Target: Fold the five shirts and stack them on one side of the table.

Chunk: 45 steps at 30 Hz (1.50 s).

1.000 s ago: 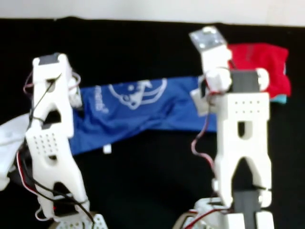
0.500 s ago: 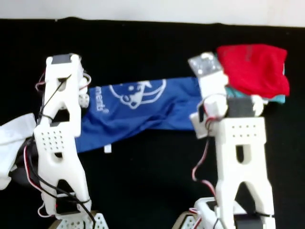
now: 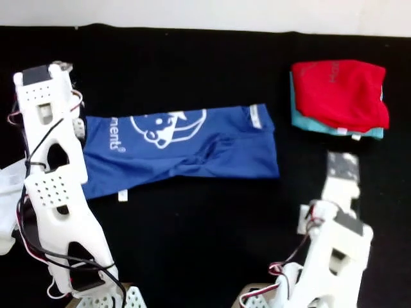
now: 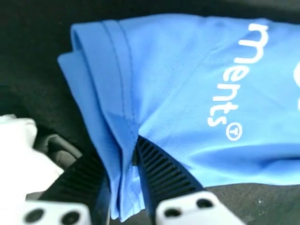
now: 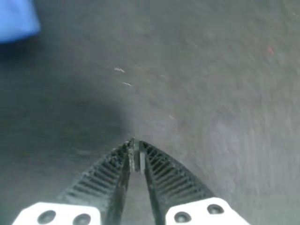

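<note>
Holding bunched left-end hem of limp blue mesh-knit shirt (image 3: 186, 151), lying across mid black tabletop (image 3: 192, 250), clamped in left hand (image 4: 125, 154), right hand (image 5: 135, 150) pinched closed, empty, near front edge; likely light, slippery, floppy, so better grabbed at doubled hem corners.

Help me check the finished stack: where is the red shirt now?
In the high view the red shirt lies folded at the far right of the table, on top of a teal shirt, apart from the blue shirt to its left.
</note>
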Each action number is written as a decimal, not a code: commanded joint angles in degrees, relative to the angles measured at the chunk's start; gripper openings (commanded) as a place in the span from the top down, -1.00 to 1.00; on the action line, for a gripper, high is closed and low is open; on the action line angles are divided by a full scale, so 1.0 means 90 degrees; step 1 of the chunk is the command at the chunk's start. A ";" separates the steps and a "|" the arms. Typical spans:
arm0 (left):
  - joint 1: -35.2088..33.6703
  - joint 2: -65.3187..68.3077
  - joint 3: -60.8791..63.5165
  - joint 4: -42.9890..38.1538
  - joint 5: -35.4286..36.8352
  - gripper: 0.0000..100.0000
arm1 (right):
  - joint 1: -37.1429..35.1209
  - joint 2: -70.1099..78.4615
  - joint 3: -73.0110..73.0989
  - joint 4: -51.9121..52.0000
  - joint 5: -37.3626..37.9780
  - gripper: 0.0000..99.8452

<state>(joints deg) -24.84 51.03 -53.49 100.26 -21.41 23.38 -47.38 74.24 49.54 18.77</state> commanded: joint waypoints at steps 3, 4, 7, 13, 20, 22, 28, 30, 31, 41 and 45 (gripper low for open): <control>0.0923 -0.1411 -0.0288 0.0107 0.0342 0.98 | 0.0317 -0.0396 0.1040 -0.1187 0.0078 0.99; 0.1187 -0.1695 -0.0298 0.0107 0.0430 0.98 | 0.0317 -0.0425 0.1265 -0.1451 0.0078 0.99; 0.2076 -0.2496 -0.0327 0.0107 0.0508 0.98 | 0.0317 -0.0435 0.1792 -0.2085 0.0068 0.99; 0.3980 -0.3033 -0.0298 -0.0303 0.0498 0.98 | 0.0327 -0.0435 0.1832 -0.2095 0.0039 0.99; 0.5553 -0.2154 -0.0317 -0.1661 0.0518 0.98 | 0.0327 -0.0435 0.1841 -0.2105 0.0039 0.99; 0.5905 -0.1724 -0.0327 -0.1973 0.0518 0.98 | 0.0327 -0.0435 0.1841 -0.2105 0.0039 0.99; 0.6364 -0.0659 -0.0337 -0.3077 0.0518 0.97 | 0.0327 -0.0435 0.1841 -0.2105 0.0029 0.99; 0.6422 -0.0562 -0.0337 -0.3155 0.0518 0.97 | 0.0327 -0.0435 0.1841 -0.2105 0.0029 0.99; 0.6462 -0.0562 -0.0337 -0.3145 0.0518 0.93 | 0.0327 -0.0435 0.1832 -0.2105 0.0029 0.99; 0.6032 -0.1001 -0.1880 -0.2237 0.0527 0.62 | 0.0317 -0.0435 0.1832 -0.2105 0.0029 0.99; 0.5201 -0.0962 -0.2369 -0.1739 0.0527 0.78 | 0.0317 -0.0435 0.1832 -0.2105 0.0029 0.98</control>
<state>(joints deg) 27.03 46.29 -70.81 81.89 -17.27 25.76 -51.25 90.07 31.87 18.77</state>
